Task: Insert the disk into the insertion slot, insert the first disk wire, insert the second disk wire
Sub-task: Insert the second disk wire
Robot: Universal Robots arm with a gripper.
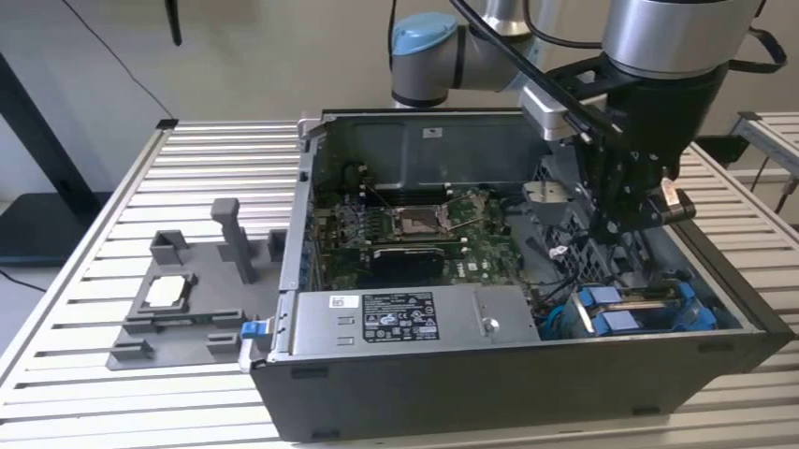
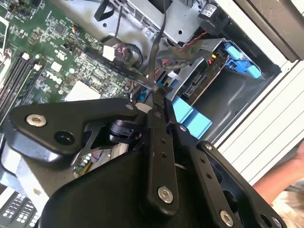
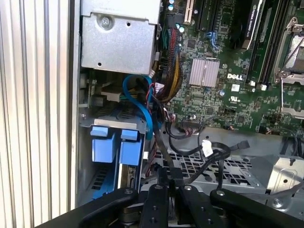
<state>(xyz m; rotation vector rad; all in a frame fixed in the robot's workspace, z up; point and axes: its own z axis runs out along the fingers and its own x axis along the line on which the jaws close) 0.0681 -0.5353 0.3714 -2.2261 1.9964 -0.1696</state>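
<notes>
Disk [image 1: 637, 304] looks already seated in the insertion slot [image 3: 110, 124], blue carrier tabs sticking out. Gripper [image 2: 151, 102] sits just beside that slot, fingers pinched together on a black wire [image 2: 159, 42], so wiring isn't finished.

We're in a robotics lab or assembly test cell. An open computer case [image 1: 500, 281] sits on a slatted aluminium workbench [image 1: 112, 187], grey fixture blocks [image 1: 187, 299] alongside.

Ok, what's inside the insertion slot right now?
The disk in its blue carrier sits in the insertion slot, blue tabs showing. Its lower end is hidden by the gripper, which pinches a black wire.
</notes>
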